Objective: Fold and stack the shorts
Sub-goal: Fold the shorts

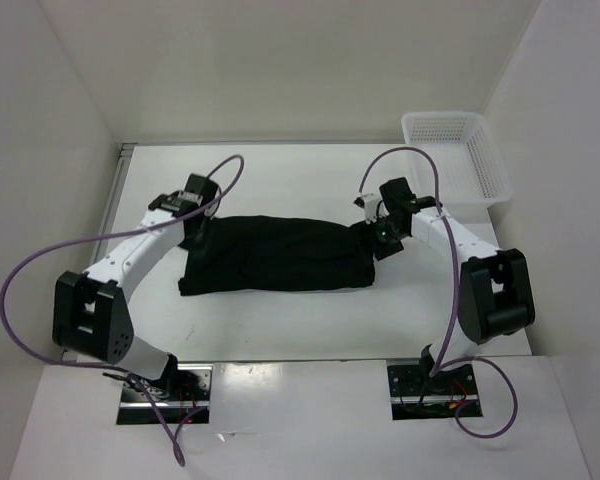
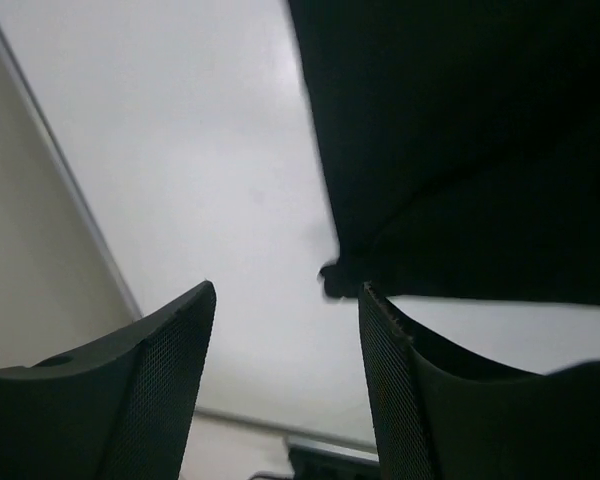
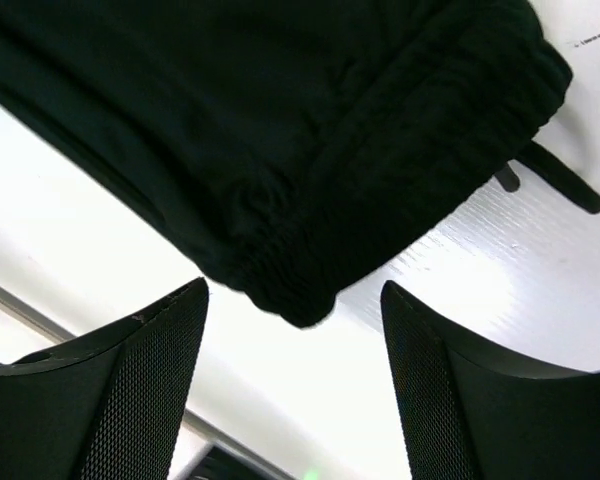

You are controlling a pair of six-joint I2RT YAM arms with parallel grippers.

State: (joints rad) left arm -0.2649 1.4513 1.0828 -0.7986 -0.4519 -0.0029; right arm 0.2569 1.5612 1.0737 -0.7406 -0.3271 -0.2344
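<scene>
- The left gripper (image 2: 285,300) has its jaws spread with only bare table (image 1: 280,180) between them. A hem corner of the black shorts (image 1: 275,255) hangs just off the tip of 1 finger, at about 1 o'clock in the wrist view.
- The right gripper (image 3: 295,295) is spread too and pinches nothing. The gathered waistband (image 3: 280,270) bulges toward the gap between its fingers, and the drawstring (image 3: 555,180) trails out at 2 o'clock.
- From above, the shorts lie mid-table as 1 long band, it seems already doubled lengthwise. The left gripper is at its 9 o'clock end and the right gripper at its 3 o'clock end.
- The white mesh basket (image 1: 455,155) stands well apart, at 1 o'clock on the table.
- My guess is that an end-to-end fold comes next. It would go best if 1 gripper came low and caught every layer at its end, not just the top one.
- The drawstring should stay clear of the pinch, or it may drag the band askew.
- The carried end should travel flat toward the other edge so the edges meet square.
</scene>
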